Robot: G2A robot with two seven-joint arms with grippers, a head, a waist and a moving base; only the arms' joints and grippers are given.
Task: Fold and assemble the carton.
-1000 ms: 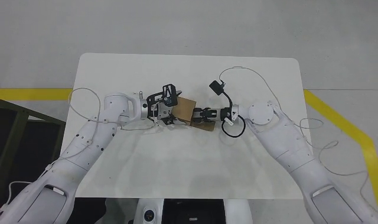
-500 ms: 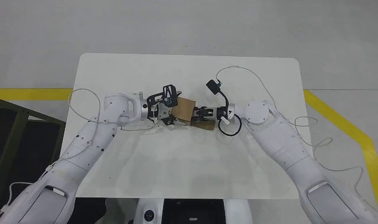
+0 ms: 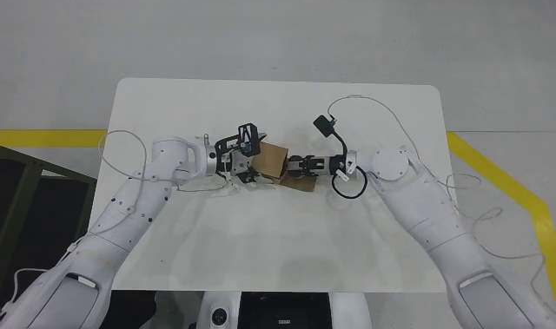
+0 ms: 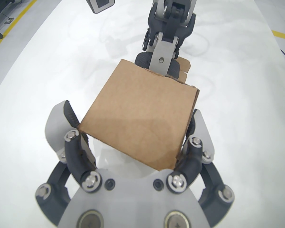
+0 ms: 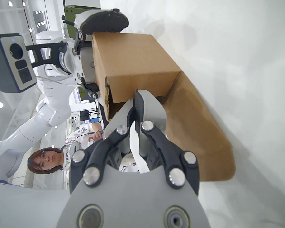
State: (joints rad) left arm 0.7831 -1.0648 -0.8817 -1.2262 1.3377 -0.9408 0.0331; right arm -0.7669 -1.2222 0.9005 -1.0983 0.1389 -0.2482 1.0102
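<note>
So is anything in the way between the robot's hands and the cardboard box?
Nothing visible is. The left gripper clamps the carton by two opposite sides. The right gripper, fingers shut, has its tips right at the carton's open end, beside the flap sticking out above the table.

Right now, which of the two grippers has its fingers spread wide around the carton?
The left gripper: its fingers clasp the carton from both sides. The right gripper has its fingers almost together at the carton's open end.
</note>
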